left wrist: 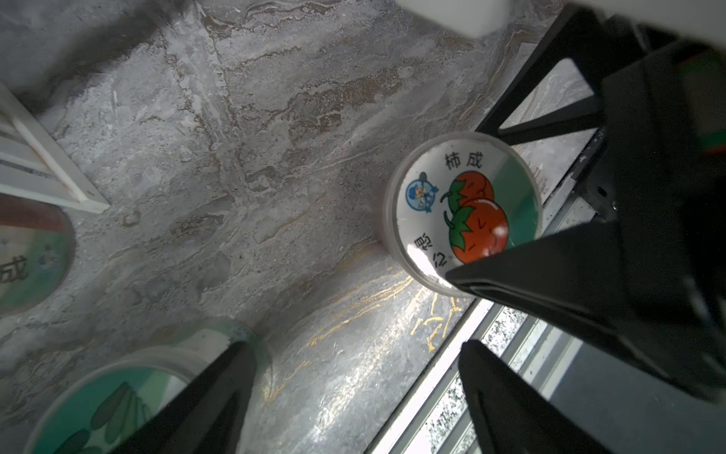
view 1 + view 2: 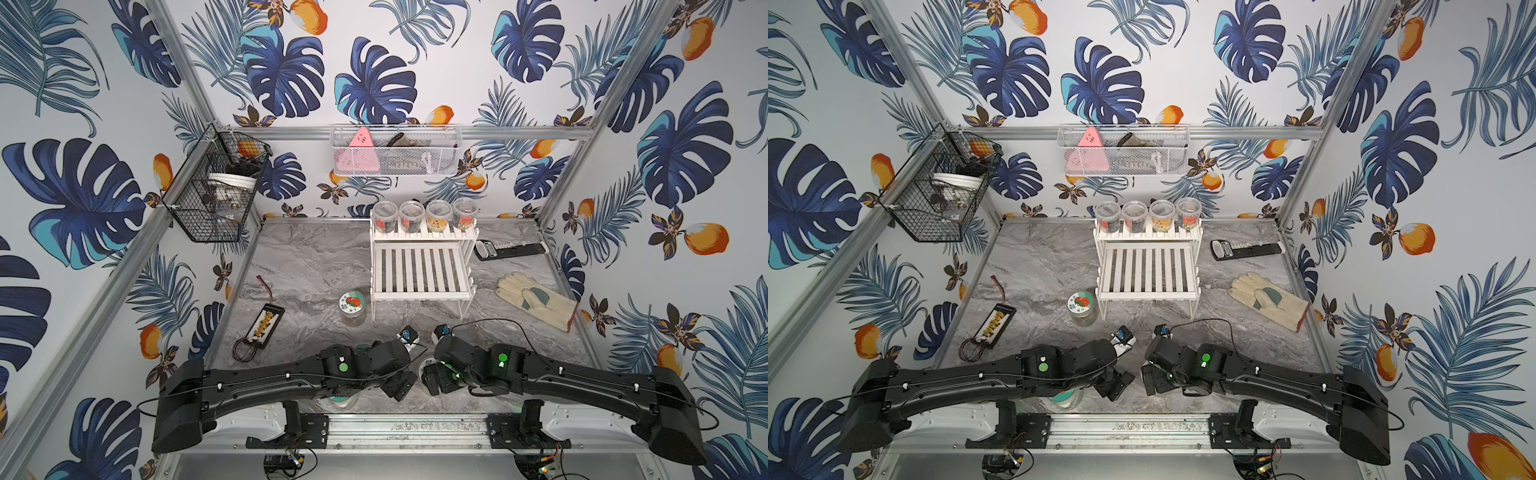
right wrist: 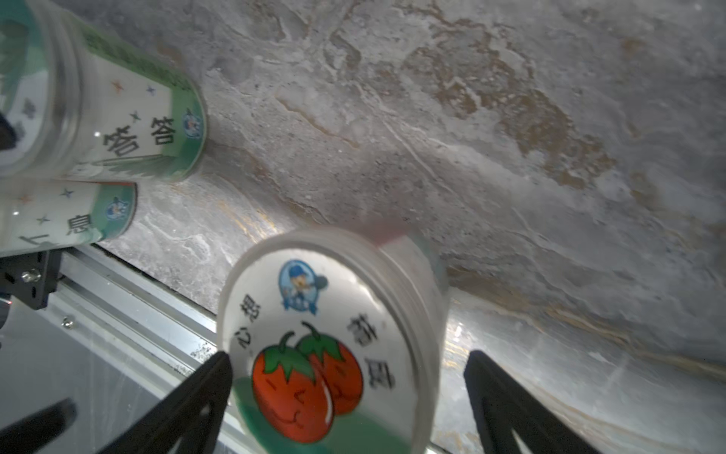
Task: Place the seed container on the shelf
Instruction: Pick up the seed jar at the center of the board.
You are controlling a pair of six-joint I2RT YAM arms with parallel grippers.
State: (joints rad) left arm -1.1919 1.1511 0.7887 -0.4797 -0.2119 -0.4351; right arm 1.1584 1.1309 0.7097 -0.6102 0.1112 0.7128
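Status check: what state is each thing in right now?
left gripper: open, empty
right gripper: open, straddling a jar
tomato-lid jar near arms: lidded, between the right fingers, not clamped
tomato-lid jar beside shelf: upright, lidded
shelf: upper tier holds four jars, lower tier bare
glove: lying flat

Glove (image 2: 536,297), black wire basket (image 2: 195,218), mesh basket (image 2: 440,160).

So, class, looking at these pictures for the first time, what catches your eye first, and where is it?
A small white two-tier slatted shelf stands mid-back on the grey marble table, four clear plastic jars lining its upper tier. A tomato-lidded seed container stands alone by its front corner. Nearer, the black right gripper hangs open around another tomato-lidded jar.
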